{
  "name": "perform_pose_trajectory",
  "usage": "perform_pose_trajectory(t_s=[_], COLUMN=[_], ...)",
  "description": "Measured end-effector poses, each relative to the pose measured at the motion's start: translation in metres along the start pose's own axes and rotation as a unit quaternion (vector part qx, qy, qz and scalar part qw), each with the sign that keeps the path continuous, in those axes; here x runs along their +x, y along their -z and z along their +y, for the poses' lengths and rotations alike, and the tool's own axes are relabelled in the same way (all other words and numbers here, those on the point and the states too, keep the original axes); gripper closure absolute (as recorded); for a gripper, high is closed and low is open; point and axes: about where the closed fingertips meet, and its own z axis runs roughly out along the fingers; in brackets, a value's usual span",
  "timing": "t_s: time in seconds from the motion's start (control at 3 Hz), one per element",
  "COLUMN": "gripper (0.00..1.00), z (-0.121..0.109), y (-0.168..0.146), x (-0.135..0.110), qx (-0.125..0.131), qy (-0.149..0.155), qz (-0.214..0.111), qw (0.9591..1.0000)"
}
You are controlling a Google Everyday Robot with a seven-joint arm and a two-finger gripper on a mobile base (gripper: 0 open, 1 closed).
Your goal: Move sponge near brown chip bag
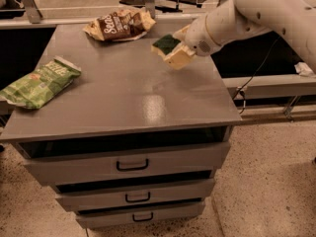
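The white two-finger gripper (183, 47) is clamping a small wavy-edged sponge (169, 48), dark green scrub top over pale yellow foam, and holding it tilted just above the far right part of the grey cabinet top (148, 102). The sponge is hanging near the wrinkled dark brown chip bag (118, 24), to its right. The white arm (256, 9) is reaching in from the upper right, sloping down leftward.

The claw (181, 49), holding the sponge (167, 44), hangs over the right rear of the bench (123, 102). Only bare surface separates it from the brown chip bag (118, 24).
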Motion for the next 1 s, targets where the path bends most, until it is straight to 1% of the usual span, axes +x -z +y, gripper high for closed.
perform_pose_trajectory(t_s=[0.33,0.67,1.0], gripper=[1.00,1.00,1.00], z=[-0.045,-0.074,-0.103], y=[-0.030,-0.071,-0.090], x=[-0.004,-0.006,-0.021], qx=[0.002,-0.015,-0.005], qy=[0.011,0.014,0.020], qz=[-0.003,-0.003,-0.022], qw=[0.9999,0.9998,0.9996])
